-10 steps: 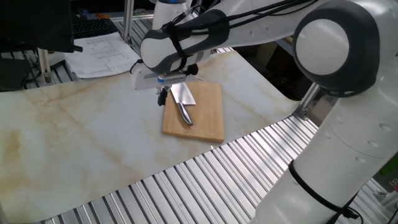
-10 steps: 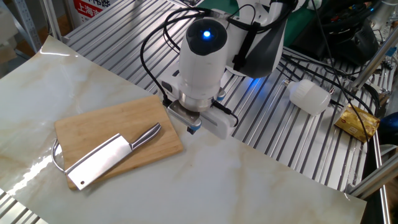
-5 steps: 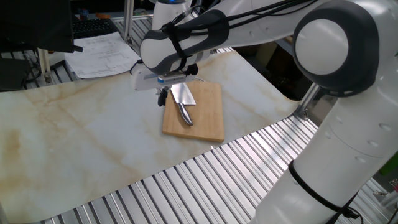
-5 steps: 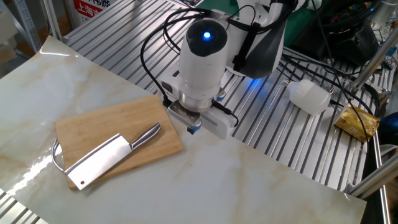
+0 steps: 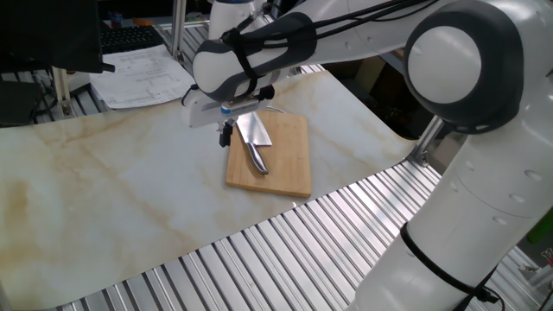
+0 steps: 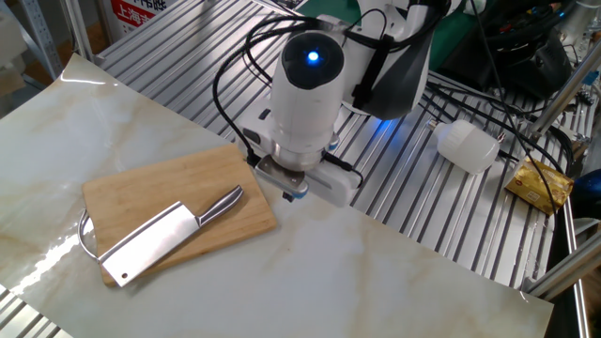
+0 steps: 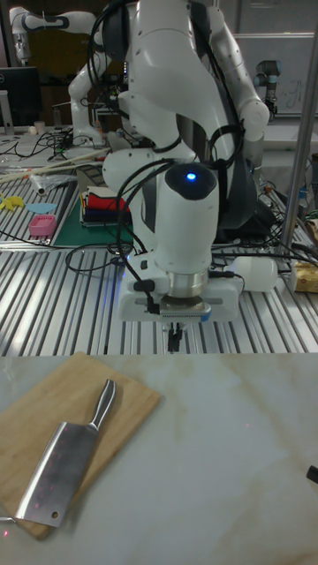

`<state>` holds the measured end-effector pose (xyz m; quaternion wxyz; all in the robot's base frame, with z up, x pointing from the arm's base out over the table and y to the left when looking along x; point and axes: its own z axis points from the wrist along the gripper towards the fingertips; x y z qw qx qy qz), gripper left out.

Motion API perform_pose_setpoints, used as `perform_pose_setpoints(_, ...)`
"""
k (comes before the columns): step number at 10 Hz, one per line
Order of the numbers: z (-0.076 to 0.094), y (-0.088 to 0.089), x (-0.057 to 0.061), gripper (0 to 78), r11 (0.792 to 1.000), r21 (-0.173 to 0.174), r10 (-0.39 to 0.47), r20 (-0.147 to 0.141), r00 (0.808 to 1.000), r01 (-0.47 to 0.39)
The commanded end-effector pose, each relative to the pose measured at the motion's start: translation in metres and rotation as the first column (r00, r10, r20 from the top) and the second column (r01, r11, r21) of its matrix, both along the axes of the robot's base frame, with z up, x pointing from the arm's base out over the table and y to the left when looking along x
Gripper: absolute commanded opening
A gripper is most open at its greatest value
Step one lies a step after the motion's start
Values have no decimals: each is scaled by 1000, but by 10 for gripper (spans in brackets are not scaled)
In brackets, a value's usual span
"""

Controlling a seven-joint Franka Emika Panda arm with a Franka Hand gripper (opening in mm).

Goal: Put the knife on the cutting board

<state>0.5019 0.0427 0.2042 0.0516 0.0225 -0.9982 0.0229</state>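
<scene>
Steel knife [image 6: 165,237] lies flat on the wooden cutting board [image 6: 143,192] on my marble worktop [image 6: 394,291], so I judge the placing done, with my pincer [image 7: 177,335] empty just past the board's edge, fingers seemingly close together.
</scene>
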Motion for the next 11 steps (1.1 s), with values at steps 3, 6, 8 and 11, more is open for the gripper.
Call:
perform_pose_setpoints(3, 88, 13, 9, 11, 1000, 19, -23, -10, 1000, 23)
perform_pose_setpoints(6, 110, 6, 7, 11, 997, 75, -29, -35, 999, 32)
perform_pose_setpoints(8, 107, 4, 7, 11, 995, 93, -39, -24, 999, 42)
perform_pose_setpoints(11, 98, -3, 6, 11, 997, 67, -36, 6, 999, 36)
